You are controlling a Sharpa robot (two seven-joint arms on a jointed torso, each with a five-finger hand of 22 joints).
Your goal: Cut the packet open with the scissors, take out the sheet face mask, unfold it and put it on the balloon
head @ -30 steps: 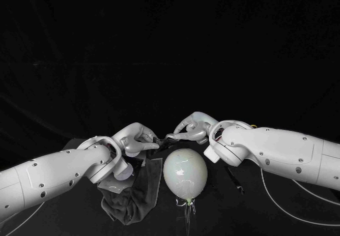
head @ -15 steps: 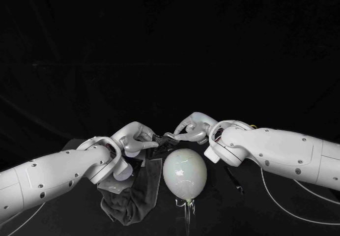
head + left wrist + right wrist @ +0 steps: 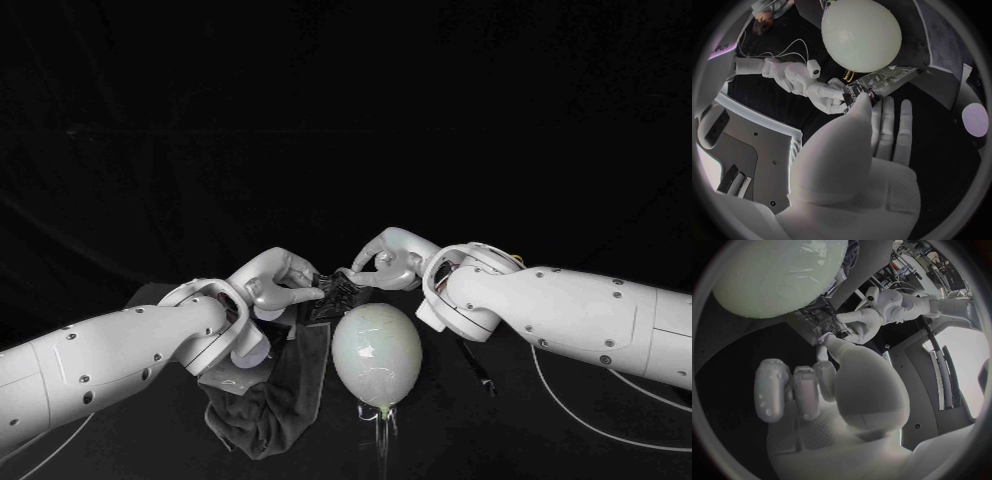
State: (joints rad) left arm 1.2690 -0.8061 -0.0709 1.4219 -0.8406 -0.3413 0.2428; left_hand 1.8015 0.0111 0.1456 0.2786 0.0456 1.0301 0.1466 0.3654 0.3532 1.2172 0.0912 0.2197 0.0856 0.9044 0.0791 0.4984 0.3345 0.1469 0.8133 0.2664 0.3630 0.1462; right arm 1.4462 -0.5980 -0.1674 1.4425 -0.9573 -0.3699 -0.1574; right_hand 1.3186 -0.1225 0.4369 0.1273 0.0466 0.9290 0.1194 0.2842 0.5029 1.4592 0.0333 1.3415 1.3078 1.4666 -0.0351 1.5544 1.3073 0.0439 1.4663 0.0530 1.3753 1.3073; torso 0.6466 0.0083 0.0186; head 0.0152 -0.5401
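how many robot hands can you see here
2. The left hand sits past the balloon, to its left, the right hand to its right; both pinch one dark crinkled piece between them. None looks hidden.
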